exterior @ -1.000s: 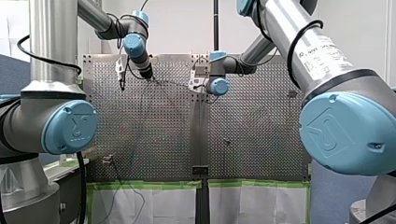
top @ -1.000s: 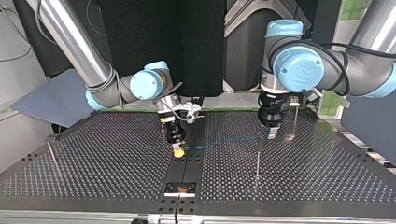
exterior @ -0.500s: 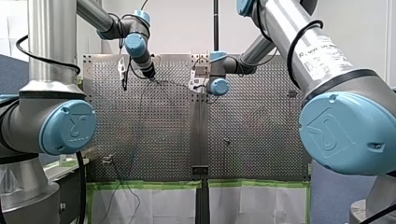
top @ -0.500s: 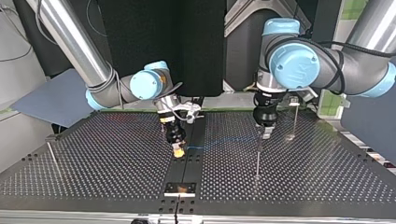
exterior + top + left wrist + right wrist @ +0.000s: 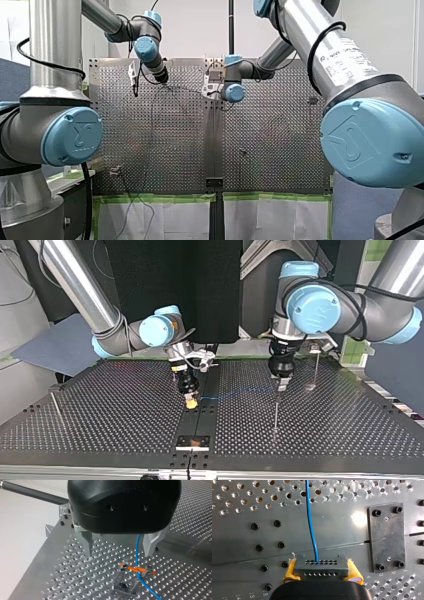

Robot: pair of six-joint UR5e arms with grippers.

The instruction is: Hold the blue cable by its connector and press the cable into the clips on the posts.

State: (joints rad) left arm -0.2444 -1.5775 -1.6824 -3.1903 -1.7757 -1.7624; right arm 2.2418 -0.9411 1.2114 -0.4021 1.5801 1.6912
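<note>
In the right wrist view my right gripper (image 5: 321,576) is shut, its yellow pads (image 5: 290,571) clamping a black connector (image 5: 321,566). The blue cable (image 5: 310,517) runs out of the connector across the perforated table. In the top view my right gripper (image 5: 190,401) sits near the table's middle, and the cable (image 5: 235,391) leads toward my left gripper (image 5: 281,384). My left gripper (image 5: 119,554) is open, with metal fingers (image 5: 88,542) either side of the cable (image 5: 137,547). It hovers just above a post's orange clip (image 5: 136,568), where the cable crosses.
A thin post (image 5: 275,412) stands under my left gripper. Two more posts rise at the top view's left (image 5: 55,402) and right (image 5: 316,371). A black plate (image 5: 387,537) is bolted beside the connector. Cable slack hangs over the near table edge (image 5: 145,200) in the front view.
My left gripper has shifted a little toward the top view's left, coming over the post's clip. My right gripper and the connector have stayed still.
</note>
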